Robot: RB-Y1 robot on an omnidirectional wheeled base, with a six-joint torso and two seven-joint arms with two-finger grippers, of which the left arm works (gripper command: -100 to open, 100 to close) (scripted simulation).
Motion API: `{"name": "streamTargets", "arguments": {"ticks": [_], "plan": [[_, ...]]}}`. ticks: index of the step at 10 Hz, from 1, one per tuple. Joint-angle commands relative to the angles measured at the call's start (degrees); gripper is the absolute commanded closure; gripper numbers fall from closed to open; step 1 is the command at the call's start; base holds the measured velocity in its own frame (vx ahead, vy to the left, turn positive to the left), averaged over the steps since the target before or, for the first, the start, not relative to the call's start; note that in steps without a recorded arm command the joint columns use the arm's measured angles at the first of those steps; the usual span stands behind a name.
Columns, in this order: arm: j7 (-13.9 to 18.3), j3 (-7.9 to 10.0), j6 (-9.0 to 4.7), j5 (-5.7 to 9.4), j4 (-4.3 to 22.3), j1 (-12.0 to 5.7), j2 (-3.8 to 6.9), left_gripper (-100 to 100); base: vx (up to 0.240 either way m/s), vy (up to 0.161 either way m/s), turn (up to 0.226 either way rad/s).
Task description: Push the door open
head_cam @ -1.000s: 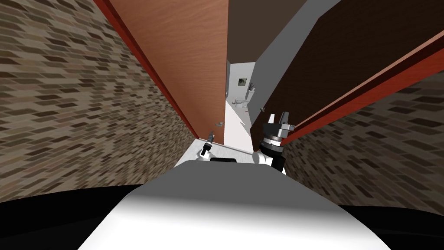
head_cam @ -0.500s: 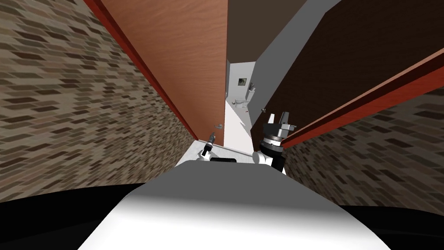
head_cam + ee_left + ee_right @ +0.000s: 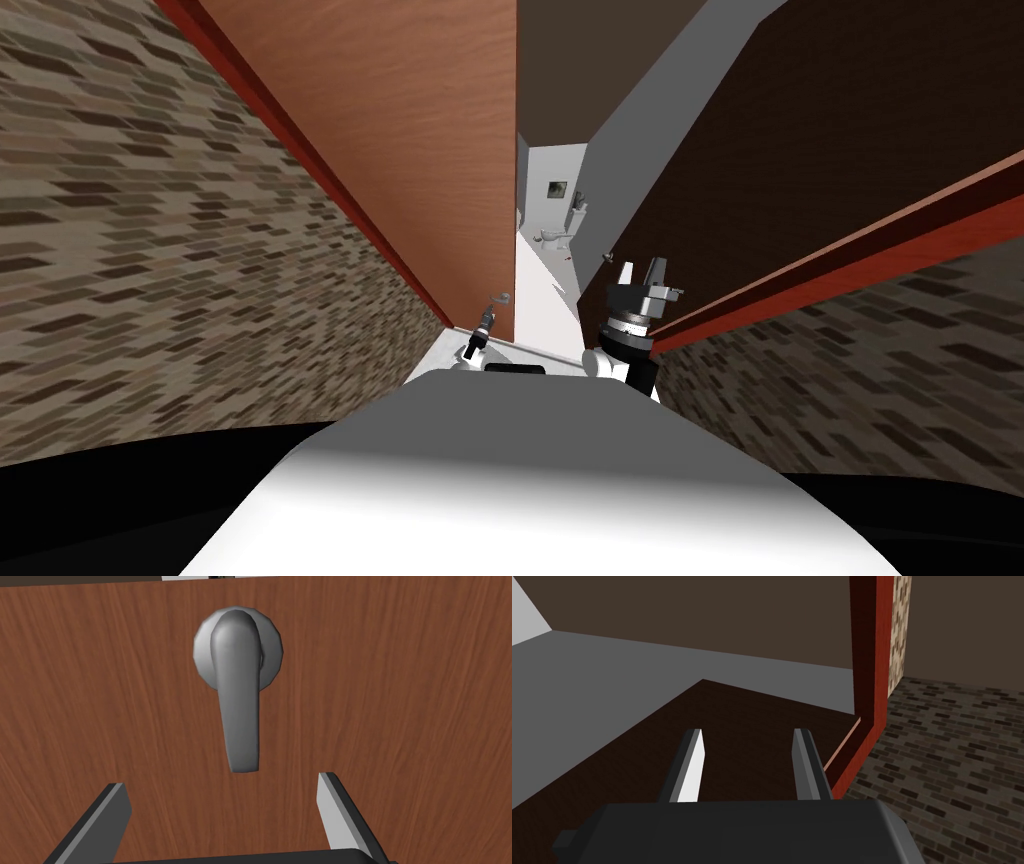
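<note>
The left door leaf [image 3: 430, 150] is reddish-brown wood with a grey lever handle [image 3: 498, 296]. My left gripper [image 3: 488, 318] sits just short of that handle. In the left wrist view the lever [image 3: 239, 701] points down toward the gripper from its round plate on the wood [image 3: 400, 701]. The left gripper [image 3: 220, 781] is open, its fingers to either side of the lever's tip and not touching it. The right leaf [image 3: 800, 130] is dark brown and swung inward. My right gripper [image 3: 641, 266] is raised beside it, open [image 3: 748, 731] and holding nothing.
A red door frame [image 3: 850, 250] borders the opening on both sides, set in brown brick walls [image 3: 150, 250]. Between the leaves a narrow gap shows a white floor [image 3: 540, 300] and a toilet [image 3: 552, 236] far back. A grey wall [image 3: 587, 691] lies beyond the dark leaf.
The whole head view has shifted, with the brick walls and frame spreading outward: I have moved closer to the doorway. The left gripper stays just short of the handle.
</note>
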Motion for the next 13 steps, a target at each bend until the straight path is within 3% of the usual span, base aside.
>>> {"name": "streamTargets", "arguments": {"ticks": [1,5,6,7,12,13], "plan": [[-0.15,0.21,-0.17,0.10,0.30,-0.10,0.03,-100,0.182,-0.046,-0.026],[-0.50,0.68,-0.37,0.34,0.76,-0.21,-1.00,-100,0.200,-0.051,-0.027],[-0.44,0.61,-0.35,0.31,0.71,-0.19,-0.77,-100,0.085,-0.027,0.002],[-0.44,0.61,-0.35,0.31,0.71,-0.19,-0.77,100,-0.011,0.003,0.001],[-0.44,0.61,-0.35,0.31,0.71,-0.19,-0.77,100,-0.010,0.005,-0.006],[-0.68,1.21,-0.25,0.62,0.66,-0.41,-0.38,100,0.083,-0.038,0.019]]}}
